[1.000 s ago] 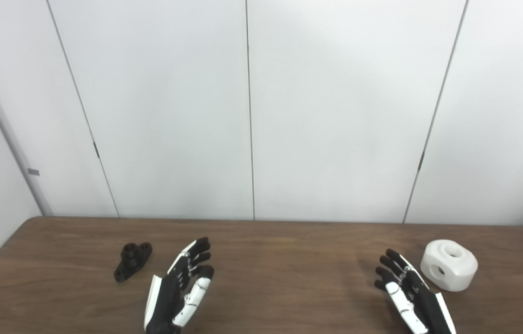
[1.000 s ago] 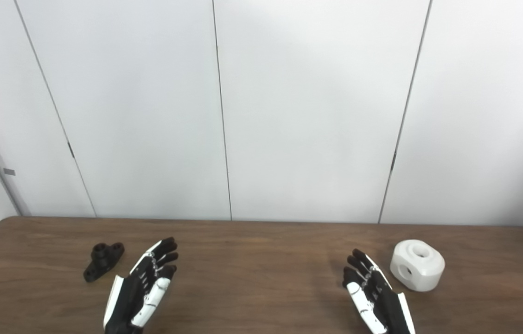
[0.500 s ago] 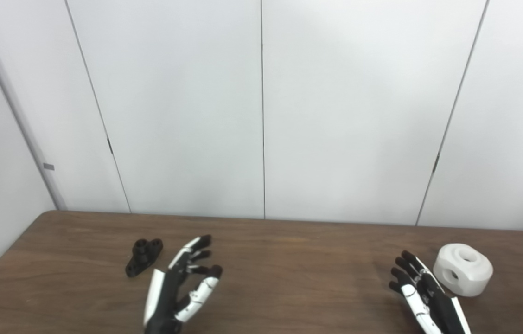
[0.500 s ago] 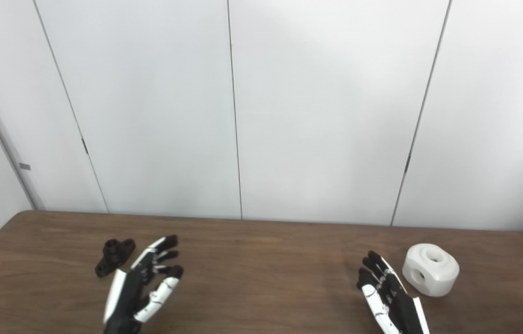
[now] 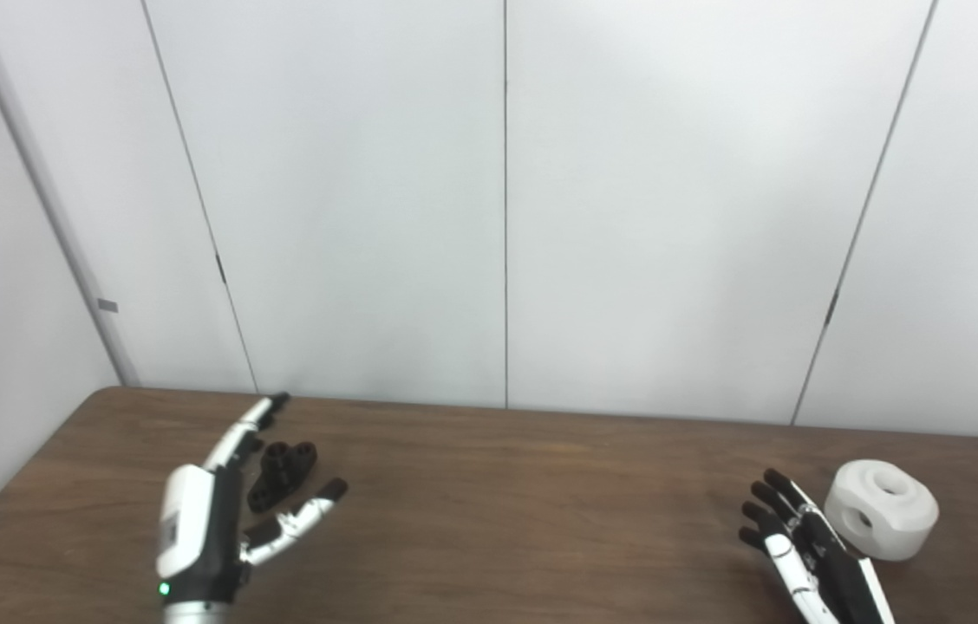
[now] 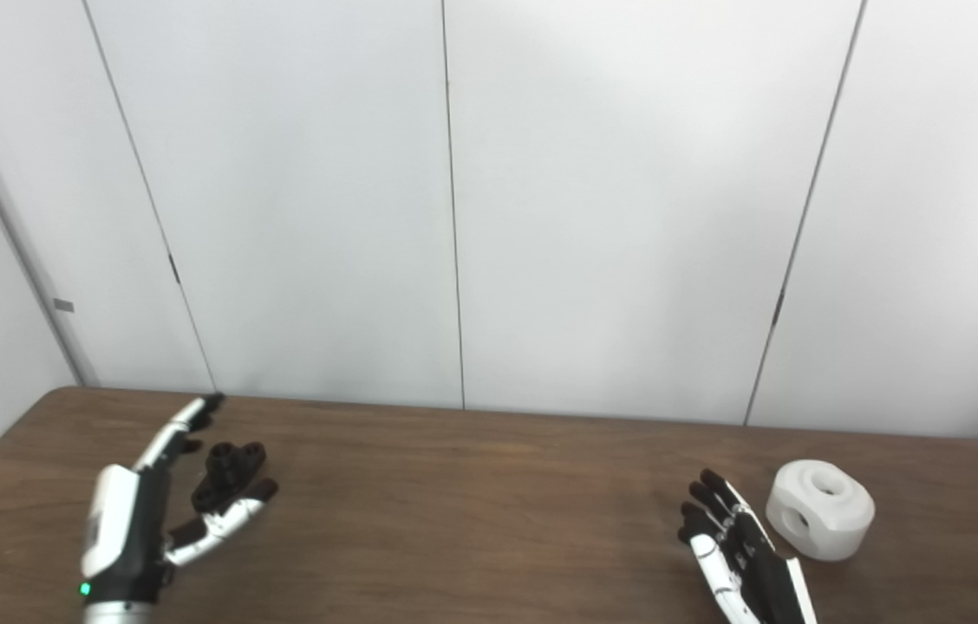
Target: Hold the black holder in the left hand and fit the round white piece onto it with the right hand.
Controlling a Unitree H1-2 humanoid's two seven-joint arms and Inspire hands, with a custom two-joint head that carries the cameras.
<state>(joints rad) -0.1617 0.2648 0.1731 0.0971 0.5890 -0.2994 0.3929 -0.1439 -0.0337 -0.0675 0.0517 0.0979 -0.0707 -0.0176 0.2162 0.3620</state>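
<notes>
Two hands are seen over a dark wooden bench (image 5: 506,520), each reaching up from its near edge. Toward the left end of the bench the left hand (image 5: 203,520) is held edge-up, with its white back turned to the left. Its fingers (image 5: 246,426) are stretched out toward the far edge and its thumb (image 5: 298,520) is splayed to the right, so the hand is spread wide and nothing is gripped. The black holder (image 5: 281,472) lies on the bench in the gap between fingers and thumb, with two round bosses showing on its top. Whether it is touched by the hand cannot be told from either view.

The middle of the bench is left bare wood. Toward the right end, close to the near edge, the right hand (image 5: 810,555) is seen with its fingers (image 5: 771,507) extended and slightly parted, pointing toward the far edge; nothing is held in it. The round white piece (image 5: 883,507) sits on the bench just beside that hand on its right. A hole is seen in its top and another in its side. A narrow strip of wood shows between it and the fingers.
</notes>
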